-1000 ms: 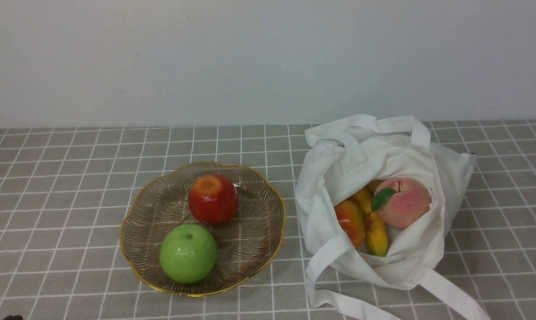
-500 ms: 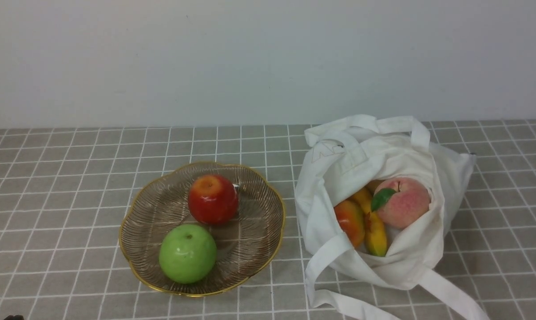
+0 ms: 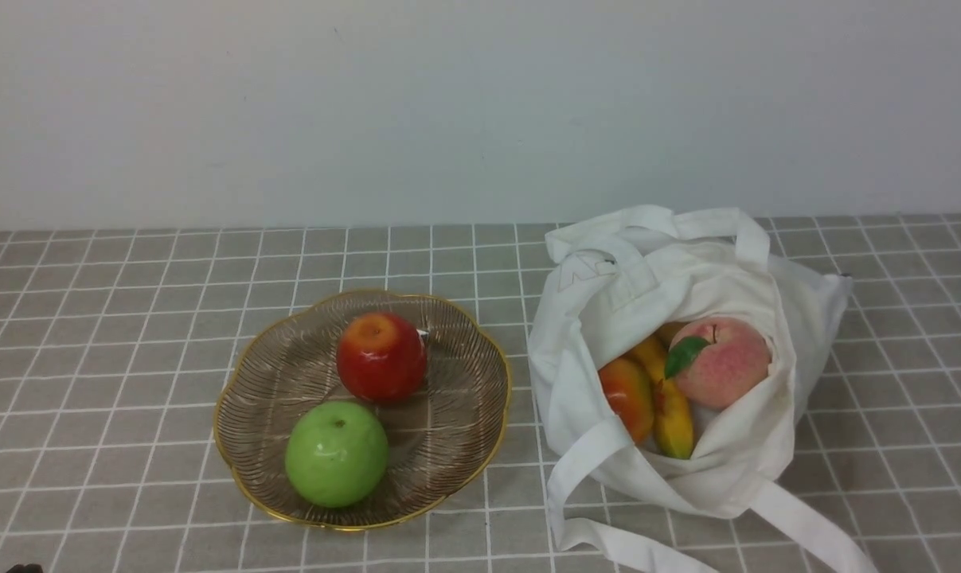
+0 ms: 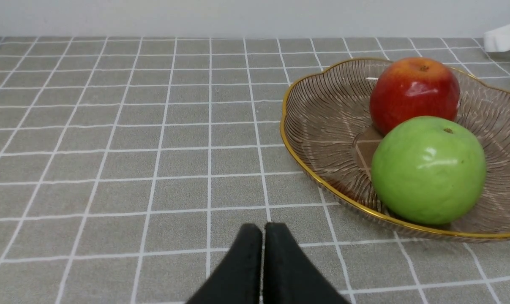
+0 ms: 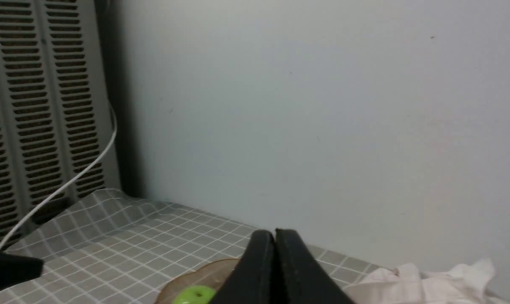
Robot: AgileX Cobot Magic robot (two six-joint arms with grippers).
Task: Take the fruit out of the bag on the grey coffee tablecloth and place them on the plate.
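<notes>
The white cloth bag lies open on the grey checked tablecloth, right of the plate. Inside the bag sit a pink peach with a green leaf and elongated yellow-red fruits. The ribbed glass plate with a gold rim holds a red apple and a green apple. My left gripper is shut and empty, low over the cloth beside the plate. My right gripper is shut and empty, raised, with the bag below it. Neither gripper shows in the front view.
A pale wall runs along the back of the table. In the right wrist view a slatted grey panel and a white cable stand past the table's far end. A dark object shows at the front view's lower left corner.
</notes>
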